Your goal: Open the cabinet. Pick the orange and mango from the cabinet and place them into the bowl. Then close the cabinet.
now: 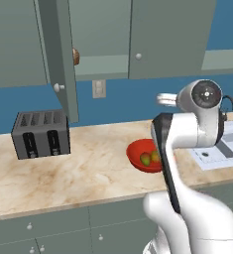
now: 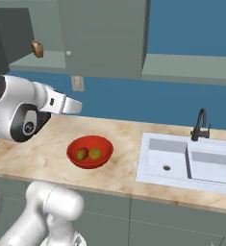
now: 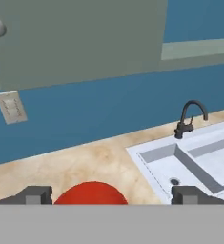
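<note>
The red bowl [image 2: 88,164] sits on the marble counter with the mango [image 2: 82,154] and the orange [image 2: 95,153] side by side inside it. From the other side the bowl [image 1: 133,151] is partly behind my arm, and the mango [image 1: 145,159] and the orange [image 1: 155,157] still show. The cabinet [image 1: 167,34] has its left door [image 1: 58,54] swung out and its right door shut. My gripper [image 3: 113,195] is open and holds nothing. It hovers above the bowl [image 3: 90,193] and looks toward the back wall below the cabinet [image 3: 80,38].
A brownish round item [image 1: 76,56] stays on the cabinet shelf. A dark toaster [image 1: 41,134] stands at the counter's left. To the right lie the white sink [image 2: 182,161] and its black faucet [image 2: 200,125]. A wall outlet [image 1: 98,89] hangs under the cabinet.
</note>
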